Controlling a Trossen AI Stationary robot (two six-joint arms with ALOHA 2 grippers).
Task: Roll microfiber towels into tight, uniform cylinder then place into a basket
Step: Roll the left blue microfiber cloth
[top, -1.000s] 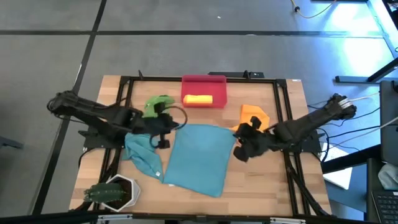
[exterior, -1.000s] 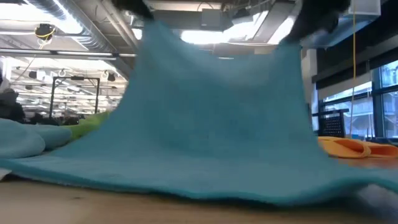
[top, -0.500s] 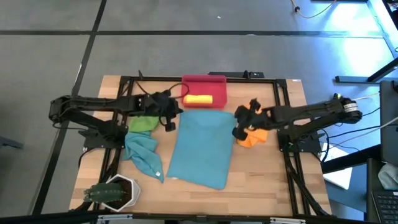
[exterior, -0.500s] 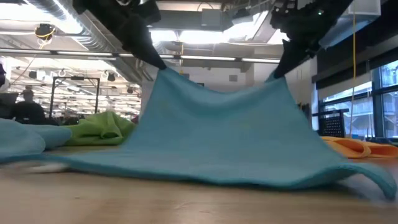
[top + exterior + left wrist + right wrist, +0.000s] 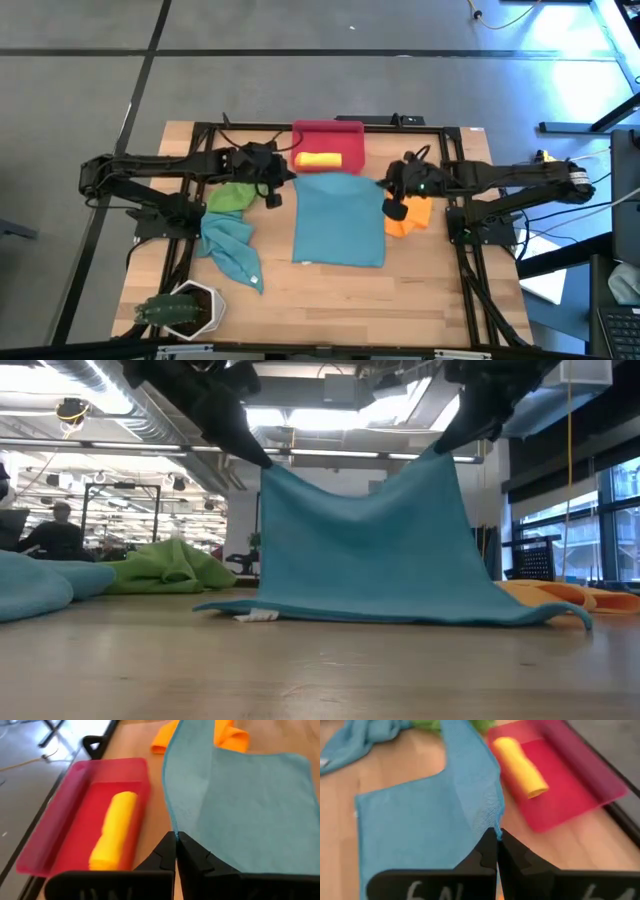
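Light wooden tabletop [image 5: 420,290] with black frame rails. Landmark: red-pink rectangular plastic basket [image 5: 328,133] at far edge. Flat teal-blue microfiber towel [image 5: 338,225] just in front of it, far edge lifted. Green crumpled towel [image 5: 230,197] to basket's left, second teal-blue towel [image 5: 230,248] bunched nearer. Orange towel [image 5: 412,215] to basket's right. White hexagonal plant pot [image 5: 187,309] at near-left corner.
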